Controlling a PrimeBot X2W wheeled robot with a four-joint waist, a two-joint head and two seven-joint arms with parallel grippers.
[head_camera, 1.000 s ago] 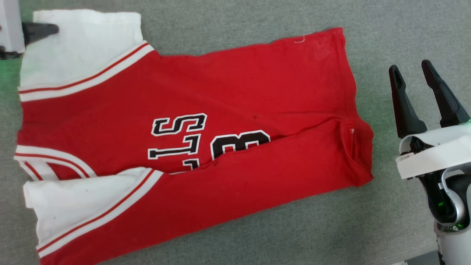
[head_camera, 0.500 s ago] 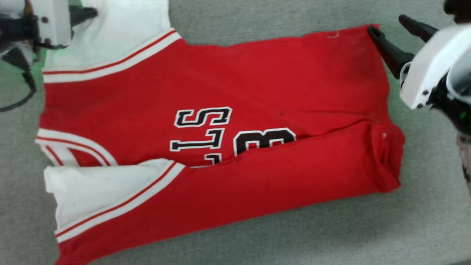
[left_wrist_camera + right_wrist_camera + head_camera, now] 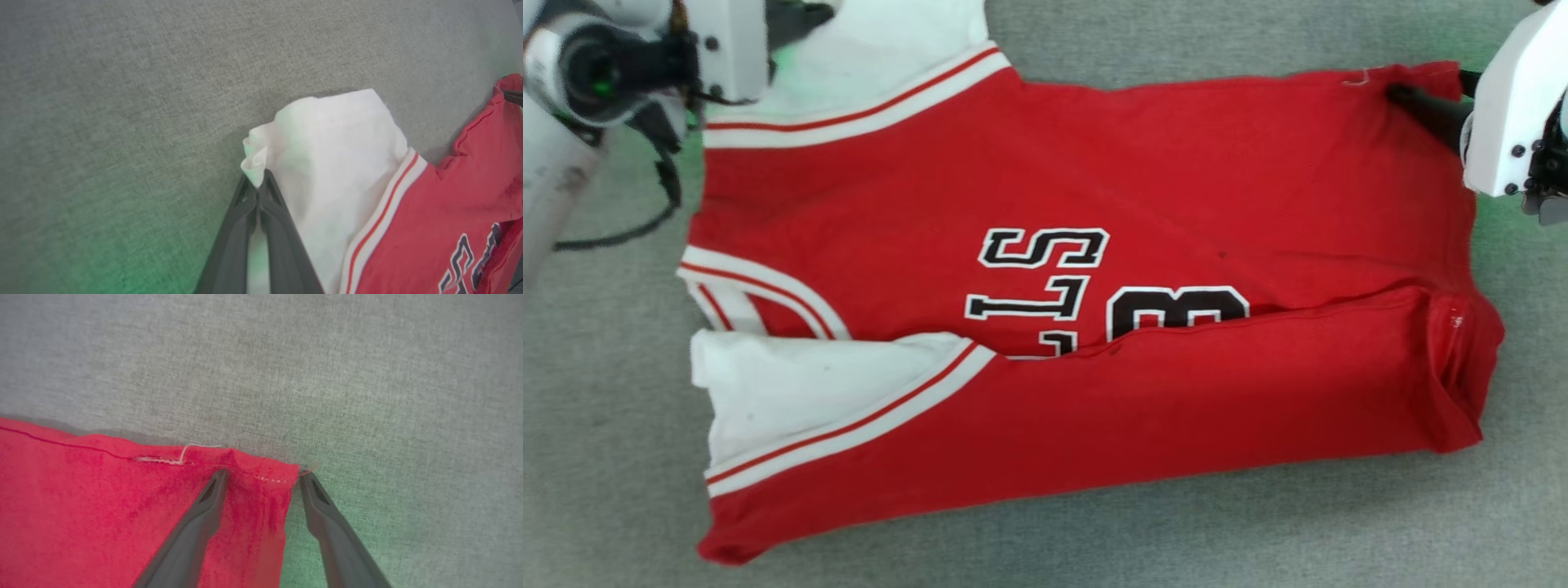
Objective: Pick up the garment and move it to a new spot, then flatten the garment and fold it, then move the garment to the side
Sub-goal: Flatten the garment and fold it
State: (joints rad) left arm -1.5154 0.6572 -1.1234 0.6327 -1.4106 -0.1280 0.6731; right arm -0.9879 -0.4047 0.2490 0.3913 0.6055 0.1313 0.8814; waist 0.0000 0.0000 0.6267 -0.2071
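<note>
Our left gripper (image 3: 258, 181) pinches the shirt (image 3: 1176, 163) by its sleeve (image 3: 335, 134); our right gripper (image 3: 262, 477), fingers spread, sits around a corner (image 3: 282, 475), ready to fold.

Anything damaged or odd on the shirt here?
A loose white thread sticks out of the hem of the garment near the corner that the right gripper straddles; the stitching looks frayed there.

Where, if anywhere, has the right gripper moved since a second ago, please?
Yes: against the garment, the right gripper went from beside the hem to its far corner.
</note>
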